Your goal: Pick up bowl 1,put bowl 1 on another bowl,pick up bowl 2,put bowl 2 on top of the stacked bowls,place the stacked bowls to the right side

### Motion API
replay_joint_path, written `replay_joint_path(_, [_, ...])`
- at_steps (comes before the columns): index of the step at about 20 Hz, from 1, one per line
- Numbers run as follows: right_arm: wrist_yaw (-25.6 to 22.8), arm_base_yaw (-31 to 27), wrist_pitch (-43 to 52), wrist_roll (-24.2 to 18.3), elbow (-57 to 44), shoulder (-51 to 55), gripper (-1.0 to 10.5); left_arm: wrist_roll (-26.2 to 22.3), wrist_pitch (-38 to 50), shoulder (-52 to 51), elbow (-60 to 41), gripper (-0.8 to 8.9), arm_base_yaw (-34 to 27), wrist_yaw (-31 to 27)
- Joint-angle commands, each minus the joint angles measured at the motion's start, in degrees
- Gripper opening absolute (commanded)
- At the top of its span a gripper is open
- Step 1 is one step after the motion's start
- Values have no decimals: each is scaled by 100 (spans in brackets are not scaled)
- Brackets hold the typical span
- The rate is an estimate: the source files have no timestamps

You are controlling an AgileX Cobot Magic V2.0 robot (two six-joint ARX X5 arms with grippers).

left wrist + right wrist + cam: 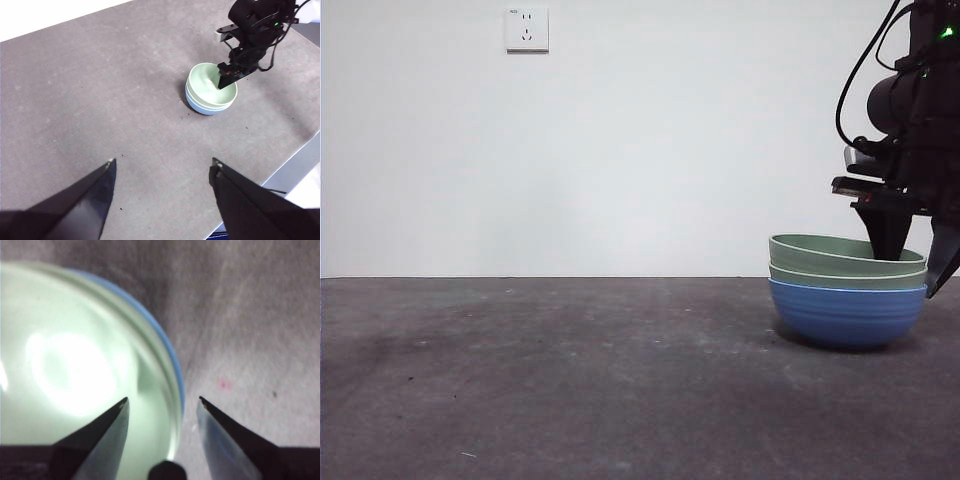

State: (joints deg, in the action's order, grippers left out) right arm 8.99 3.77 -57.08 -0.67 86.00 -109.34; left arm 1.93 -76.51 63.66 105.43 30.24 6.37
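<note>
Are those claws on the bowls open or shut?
Open: the right gripper straddles the stacked bowls' rim, one jaw inside, one outside.

blue bowl (845, 315): blue, faint ribs | two green bowls (840, 258): pale green, lighter rims | table (570, 380): mottled grey | wall (620, 150): white | socket (527, 29): white

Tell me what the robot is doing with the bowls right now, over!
Right tool open, straddling the stack's rim. Left tool open, waiting away from it. Stacked bowls: two green in blue, on the table. Nothing in the way.
</note>
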Motion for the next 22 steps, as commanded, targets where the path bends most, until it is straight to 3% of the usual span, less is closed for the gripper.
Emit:
replay_joint_path(1, [-4, -2, -20, -17, -55, 442, 227, -66, -273, 15, -2, 315, 20, -2])
replay_joint_path(5, [9, 0, -326, 144, -55, 1414, 226, -107, -256, 35, -2, 315, 20, -2])
replay_joint_path(11, [11, 181, -1644, 164, -55, 3115, 221, -234, -205, 39, -2, 315, 20, 4])
replay_joint_path(15, [11, 564, -2175, 260, -57, 4138, 217, -361, -227, 96, -2, 314, 20, 37])
replay_joint_path(17, [11, 793, -2175, 348, -57, 4607, 215, -365, -247, 129, -2, 313, 20, 321])
replay_joint_path(20, [15, 1091, -2177, 435, -55, 5077, 43, -367, -247, 184, -2, 308, 20, 616])
replay_joint_path(21, [50, 1143, -2179, 452, -57, 5189, -5, -369, -247, 197, -2, 265, 22, 614])
replay_joint_path(22, [186, 1178, -2179, 450, -55, 5270, -12, -369, -247, 212, -2, 133, 22, 616])
